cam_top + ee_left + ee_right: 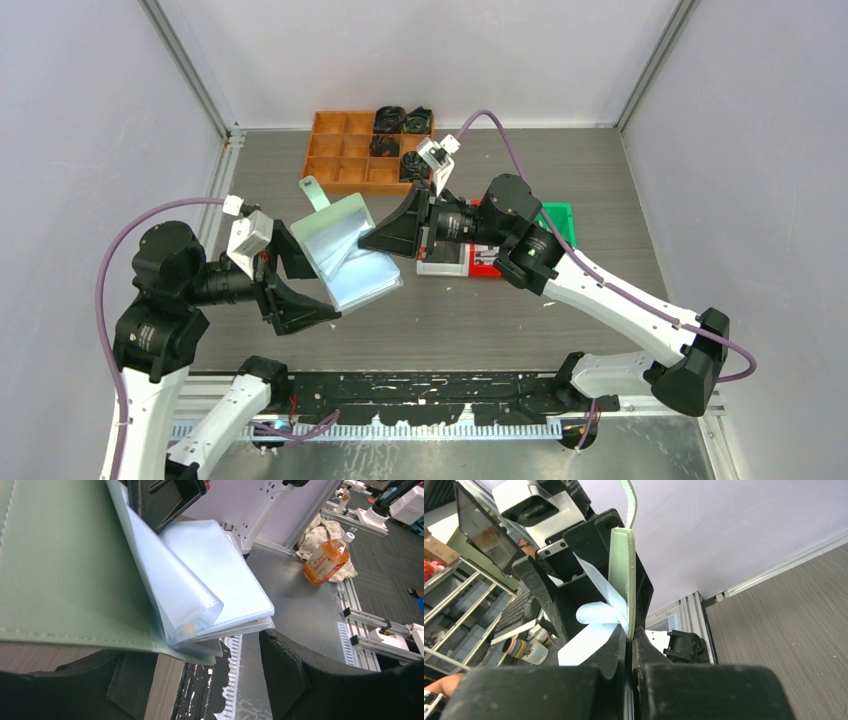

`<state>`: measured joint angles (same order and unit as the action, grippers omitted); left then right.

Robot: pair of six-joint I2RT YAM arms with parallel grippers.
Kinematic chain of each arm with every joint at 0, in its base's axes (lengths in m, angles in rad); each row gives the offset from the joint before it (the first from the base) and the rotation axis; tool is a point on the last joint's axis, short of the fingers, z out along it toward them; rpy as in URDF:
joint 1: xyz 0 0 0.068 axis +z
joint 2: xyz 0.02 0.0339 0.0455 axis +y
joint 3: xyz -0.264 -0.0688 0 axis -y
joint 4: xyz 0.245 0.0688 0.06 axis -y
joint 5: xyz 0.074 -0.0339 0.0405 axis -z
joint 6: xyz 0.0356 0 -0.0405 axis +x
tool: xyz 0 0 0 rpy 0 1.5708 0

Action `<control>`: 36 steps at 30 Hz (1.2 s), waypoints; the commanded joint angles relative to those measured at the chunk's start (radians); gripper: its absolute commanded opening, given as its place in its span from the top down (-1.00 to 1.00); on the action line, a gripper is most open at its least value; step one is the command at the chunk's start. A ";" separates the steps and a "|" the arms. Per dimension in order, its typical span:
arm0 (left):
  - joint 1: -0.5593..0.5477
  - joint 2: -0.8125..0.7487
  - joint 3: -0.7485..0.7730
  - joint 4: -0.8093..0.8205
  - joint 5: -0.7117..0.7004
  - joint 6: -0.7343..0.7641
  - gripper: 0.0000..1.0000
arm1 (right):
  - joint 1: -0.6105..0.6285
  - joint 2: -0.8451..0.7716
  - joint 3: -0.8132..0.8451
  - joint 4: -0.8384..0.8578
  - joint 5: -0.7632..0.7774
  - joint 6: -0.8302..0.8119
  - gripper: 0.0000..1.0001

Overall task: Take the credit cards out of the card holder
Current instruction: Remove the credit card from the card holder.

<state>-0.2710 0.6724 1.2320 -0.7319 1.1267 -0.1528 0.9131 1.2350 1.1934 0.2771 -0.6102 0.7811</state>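
While no cards lie out anywhere I can see, I log the task as barely begun: the holder is opened, and the extraction is all left to do.

1. Left gripper [322, 292], nearest. The jaws are spread wide, and its wrist view shows part of the holder between the fingers. The holder's green cover [65, 570] lies over one finger; whether it touches or sits just above, I cannot tell. It is clamped on nothing.

2. Holder [345, 250], lifted off the table between the two grippers. It is spread open with its clear sleeves [220, 575] fanned out. A tan fleck [188, 628] low in one sleeve may be a card, but it is too small to tell. My judgement is that the cards are inside.

3. Right gripper [372, 240], across the holder. The jaws are drawn almost together on the cover's edge, and it carries the holder.

4. Tab [313, 190], on the holder's far end, pointing away from me.

5. Bins [556, 214], white, red and green, on the table under the right arm.

6. Orange tray [345, 150], farthest, with black coiled items in some compartments.
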 commanded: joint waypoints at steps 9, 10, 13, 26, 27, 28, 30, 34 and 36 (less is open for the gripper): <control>0.002 0.036 0.117 -0.223 0.202 0.213 -0.46 | 0.020 -0.028 0.089 -0.015 -0.003 -0.047 0.99; 0.003 0.034 0.115 -0.204 0.187 0.206 -0.46 | 0.020 -0.027 0.094 -0.014 -0.005 -0.044 0.99; 0.002 0.018 0.088 -0.116 0.137 0.158 -0.44 | 0.020 -0.020 0.101 -0.013 -0.011 -0.034 0.99; 0.002 -0.009 0.036 0.016 -0.035 0.051 -0.25 | 0.034 -0.008 0.111 -0.016 -0.025 -0.028 0.99; 0.002 -0.010 0.033 0.024 -0.049 0.046 -0.20 | 0.036 -0.007 0.113 -0.016 -0.027 -0.027 0.99; 0.002 -0.010 0.029 0.033 -0.068 0.039 -0.11 | 0.036 -0.005 0.115 -0.018 -0.029 -0.026 0.99; 0.003 -0.015 0.021 0.047 -0.115 0.034 0.07 | 0.038 -0.003 0.116 -0.021 -0.033 -0.020 0.96; 0.003 -0.029 0.002 0.062 -0.194 0.045 0.31 | 0.039 -0.004 0.114 -0.018 -0.035 -0.006 0.94; 0.003 -0.034 -0.010 0.071 -0.209 0.050 0.38 | 0.039 -0.004 0.111 -0.002 -0.034 0.010 0.92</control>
<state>-0.2703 0.6525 1.2404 -0.7467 1.0161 -0.1116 0.9398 1.2430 1.2510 0.1932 -0.6304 0.7551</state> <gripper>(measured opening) 0.345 0.075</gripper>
